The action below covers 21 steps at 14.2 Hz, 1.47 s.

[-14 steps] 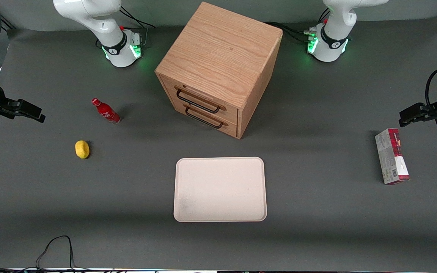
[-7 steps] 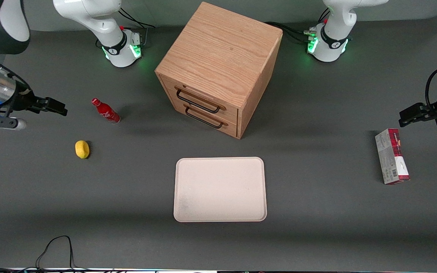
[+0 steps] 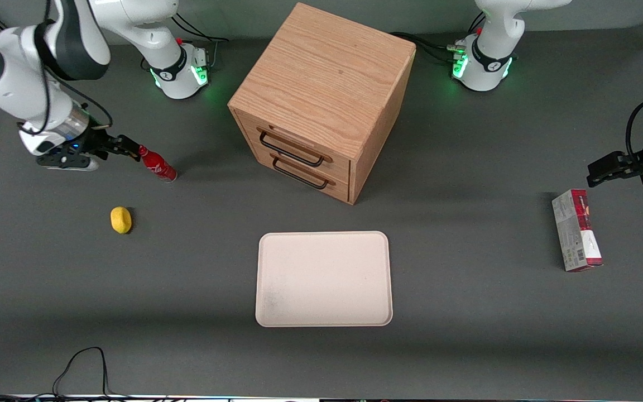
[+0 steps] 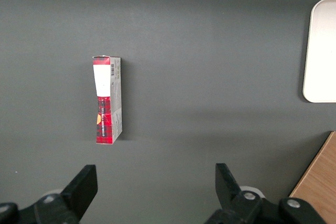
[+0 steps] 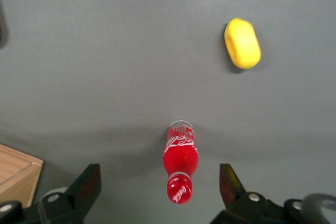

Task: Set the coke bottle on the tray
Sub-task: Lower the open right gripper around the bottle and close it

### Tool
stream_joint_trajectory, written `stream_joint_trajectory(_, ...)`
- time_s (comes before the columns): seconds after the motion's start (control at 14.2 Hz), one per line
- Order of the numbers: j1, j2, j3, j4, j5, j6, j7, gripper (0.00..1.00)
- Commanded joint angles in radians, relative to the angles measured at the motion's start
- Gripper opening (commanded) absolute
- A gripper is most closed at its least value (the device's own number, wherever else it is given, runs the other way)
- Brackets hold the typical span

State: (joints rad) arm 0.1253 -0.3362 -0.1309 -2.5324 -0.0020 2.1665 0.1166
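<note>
— Walk me through the table, nearest the front camera first.

— Nearest is the tray (image 3: 324, 278), flat and bare. A little farther back, toward my end of the table, lies a lemon (image 3: 121, 219). Farther again stands the coke bottle (image 3: 156, 163), upright on the mat, well apart from the tray, with the oak cabinet (image 3: 321, 100) beside it toward the middle.

— And your pincer?

— My gripper (image 3: 126, 147) hovers above the mat just beside the bottle's cap, on the side away from the cabinet. The fingers are spread wide and grasp nothing. In my wrist view the gripper (image 5: 160, 182) has one finger on either side of the coke bottle (image 5: 180, 163), neither one touching it.

— What does the coming move turn on?

— The bottle's long axis is vertical, so I look almost straight down at the cap. I judge I'm lined up over it but not yet low enough to close on the body. I would descend along that axis, then clench. The bottle is slim and could tip if one finger nudges it first.
</note>
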Motion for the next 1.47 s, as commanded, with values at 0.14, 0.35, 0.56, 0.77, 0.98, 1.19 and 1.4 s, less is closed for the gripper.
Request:
stream_joint_trajectory(0.14,0.007,-0.066,-0.006,-0.182,-0.036,0.159,-0.018,1.0)
stream_joint_trajectory(0.35,0.007,-0.066,-0.006,-0.261,-0.036,0.266,-0.02,1.0)
stream_joint_trajectory(0.56,0.007,-0.064,-0.009,-0.282,-0.061,0.292,-0.02,1.0)
stream_joint_trajectory(0.77,0.005,-0.058,-0.012,-0.287,-0.082,0.292,-0.02,1.0)
stream_joint_trajectory(0.98,0.005,-0.058,-0.013,-0.287,-0.082,0.292,-0.02,0.62)
stream_joint_trajectory(1.19,0.005,-0.052,-0.013,-0.285,-0.082,0.291,-0.018,0.08)
stream_joint_trajectory(1.4,0.005,-0.041,-0.013,-0.284,-0.084,0.291,-0.018,0.0)
